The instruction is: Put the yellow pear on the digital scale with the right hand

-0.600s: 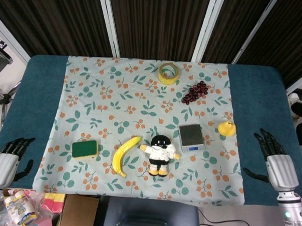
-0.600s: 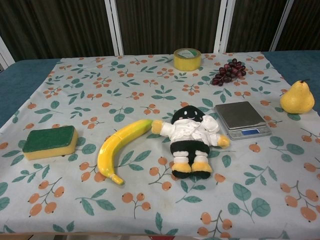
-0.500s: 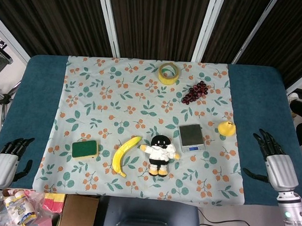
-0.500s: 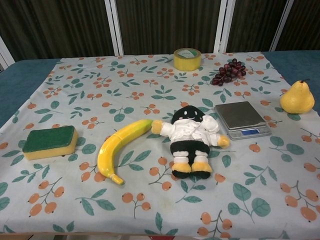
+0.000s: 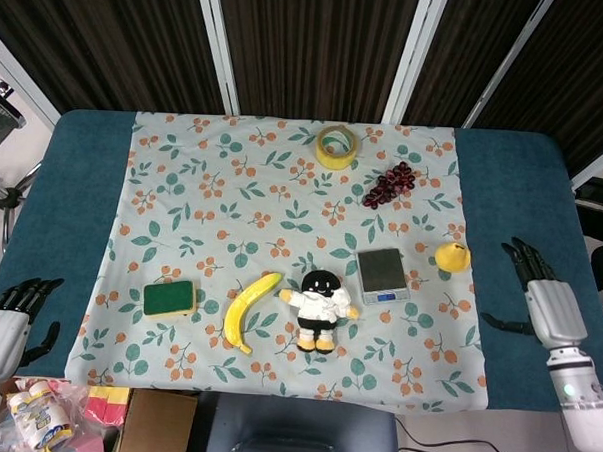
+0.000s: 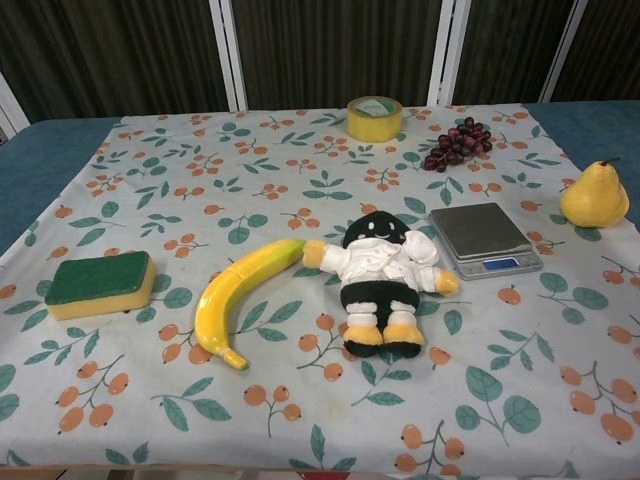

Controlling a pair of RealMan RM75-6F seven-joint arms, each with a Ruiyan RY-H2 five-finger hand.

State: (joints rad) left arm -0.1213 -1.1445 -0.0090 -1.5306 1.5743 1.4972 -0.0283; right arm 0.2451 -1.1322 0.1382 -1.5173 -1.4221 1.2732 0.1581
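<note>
The yellow pear (image 5: 452,256) stands upright on the right edge of the floral cloth, also seen in the chest view (image 6: 594,196). The digital scale (image 5: 382,275) lies just to its left with nothing on its plate (image 6: 484,238). My right hand (image 5: 542,298) hovers over the blue table right of the pear, fingers spread and holding nothing, apart from the fruit. My left hand (image 5: 4,324) is at the table's near left corner, fingers apart and empty. Neither hand shows in the chest view.
On the cloth lie a plush doll (image 5: 319,307), a banana (image 5: 248,309), a green-topped sponge (image 5: 169,298), a bunch of dark grapes (image 5: 389,183) and a roll of yellow tape (image 5: 337,145). A cardboard box (image 5: 155,425) and clutter sit below the table's near edge.
My right hand has sunk a little and shifted toward the far side, closer to the pear. My left hand has hardly moved. The objects have not moved.
</note>
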